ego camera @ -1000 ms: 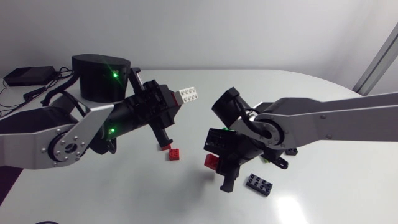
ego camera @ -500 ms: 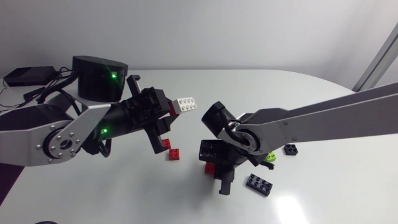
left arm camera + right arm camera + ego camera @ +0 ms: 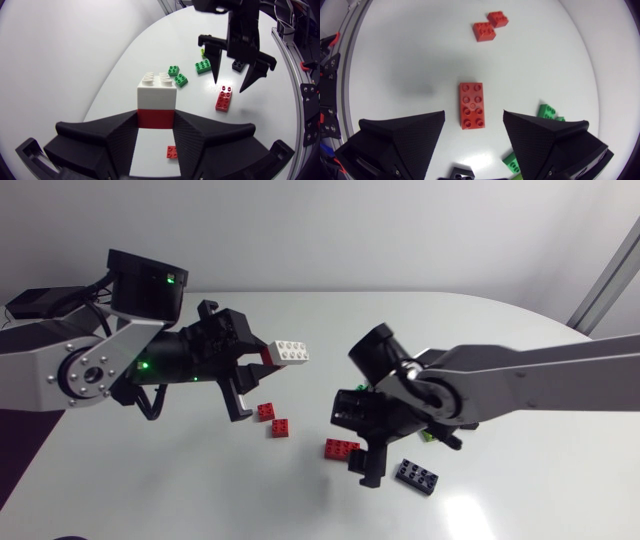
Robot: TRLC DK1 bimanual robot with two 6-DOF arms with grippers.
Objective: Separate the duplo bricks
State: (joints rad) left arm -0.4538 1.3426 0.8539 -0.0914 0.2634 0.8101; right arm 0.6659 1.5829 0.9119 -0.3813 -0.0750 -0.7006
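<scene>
Left end effector (image 3: pixel 156 125) raised, roughly level, clamping white-on-red stack (image 3: pixel 156 93). Right end effector (image 3: pixel 474 120) pointing down, wide open over long red brick (image 3: pixel 471 105), apparently not touching.

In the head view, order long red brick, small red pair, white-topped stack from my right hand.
1. long red brick, just under the right hand.
2. small red pair, toward the left hand.
3. white-topped stack, held in the left hand.

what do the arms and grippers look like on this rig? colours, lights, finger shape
The left arm and right arm have silver-grey links with black joints and round bolted joint caps. Green status lights glow on the left arm. The left gripper and right gripper are matte black, each with two broad wedge-shaped fingers with finely textured faces.
</scene>
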